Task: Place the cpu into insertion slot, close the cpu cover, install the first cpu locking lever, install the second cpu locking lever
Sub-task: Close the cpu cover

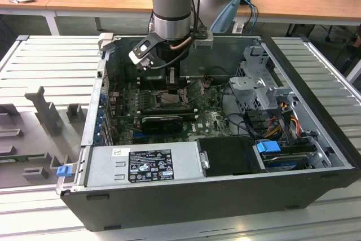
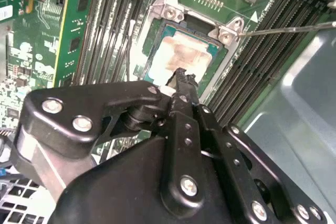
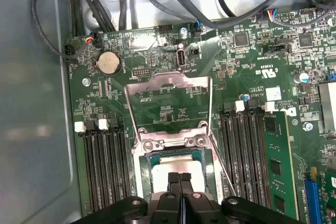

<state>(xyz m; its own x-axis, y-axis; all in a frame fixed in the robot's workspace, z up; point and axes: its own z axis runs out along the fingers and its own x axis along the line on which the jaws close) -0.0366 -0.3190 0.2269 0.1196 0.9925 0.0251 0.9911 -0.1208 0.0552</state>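
**One chip seated, one cover open, one gripper shut above it**

In the exterior view the single arm reaches down into the open computer case [image 1: 237, 193], and its gripper [image 1: 171, 82] hangs over the motherboard [image 1: 211, 119].

In both wrist views the gripper [image 3: 180, 176] [image 2: 182, 77] has its two fingers pressed together, with no gap between them and nothing pinched. The tips sit right over one edge of the cpu [image 3: 178, 162] [image 2: 181, 55]; whether they touch it I cannot tell.

The one cpu lies flat inside the one insertion slot [image 3: 152, 158], its pale top face up.

The one cpu cover [image 3: 168, 82] is not closed. In the first wrist view it is swung back from the slot, and green board shows through its square cut-out. Two silver screws [image 3: 149, 143] hold the bar where the cover meets the slot.

Two thin locking levers [image 3: 223, 167] [image 2: 286, 28] can be made out, bare metal rods angling away from different corners of the slot, not latched down.

One coin battery [image 3: 108, 62] sits on the board beyond the cover, and one green memory module [image 3: 275, 166] stands in the slots beside the socket.
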